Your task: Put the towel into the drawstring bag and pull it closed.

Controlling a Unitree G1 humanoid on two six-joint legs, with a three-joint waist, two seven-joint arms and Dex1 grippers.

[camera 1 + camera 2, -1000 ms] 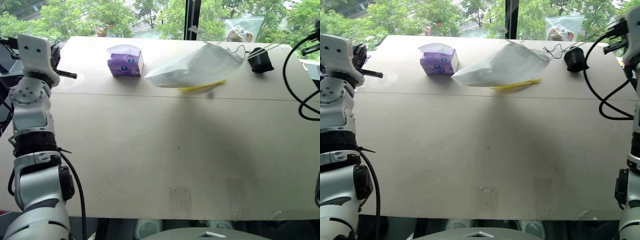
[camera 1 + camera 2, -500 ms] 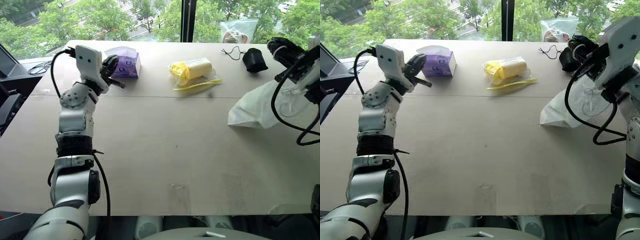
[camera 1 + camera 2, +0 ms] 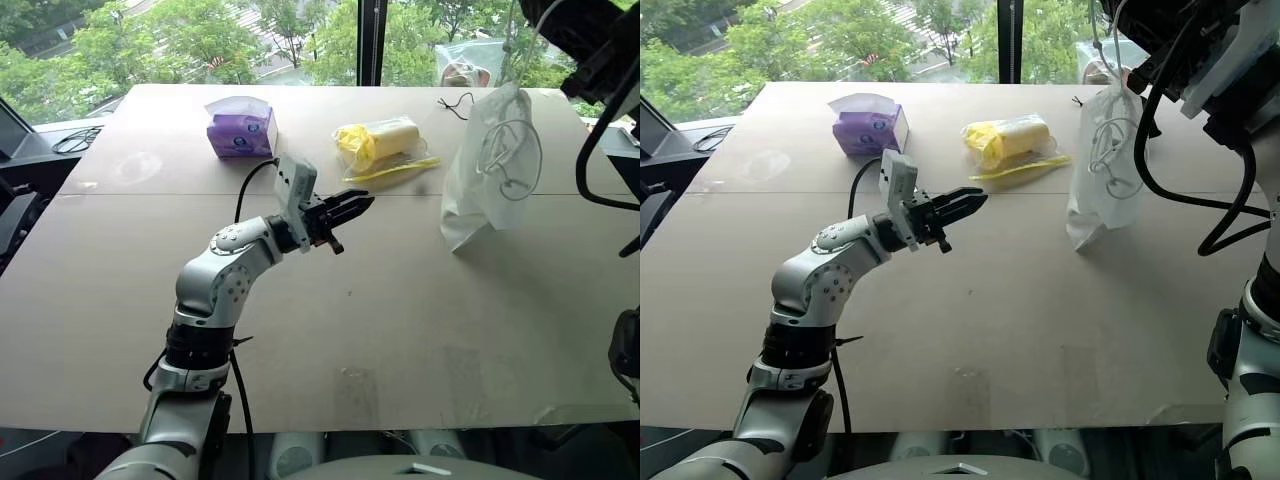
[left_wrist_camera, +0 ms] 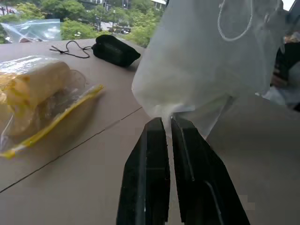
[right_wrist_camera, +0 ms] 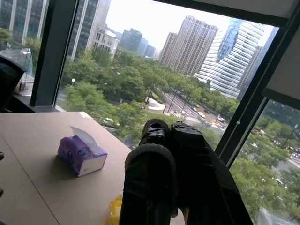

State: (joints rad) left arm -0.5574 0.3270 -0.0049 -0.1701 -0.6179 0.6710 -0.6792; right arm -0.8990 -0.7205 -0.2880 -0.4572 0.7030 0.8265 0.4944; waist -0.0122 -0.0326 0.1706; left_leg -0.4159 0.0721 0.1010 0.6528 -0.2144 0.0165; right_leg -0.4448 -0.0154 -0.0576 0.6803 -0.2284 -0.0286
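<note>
Drawstring bag (image 3: 490, 170) hangs by its cord from the right fingers, pressed together, its bottom touching the surface (image 3: 400, 330); left fingers (image 3: 352, 207), slightly apart, point toward it.

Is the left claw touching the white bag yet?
No. In the head views the left claw hangs over bare table, clearly apart from the drawstring bag hanging to its right.

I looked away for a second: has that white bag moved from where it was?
Yes. The drawstring bag was held over the yellow packet; now it hangs from the right gripper, to the right of the yellow packet.
</note>
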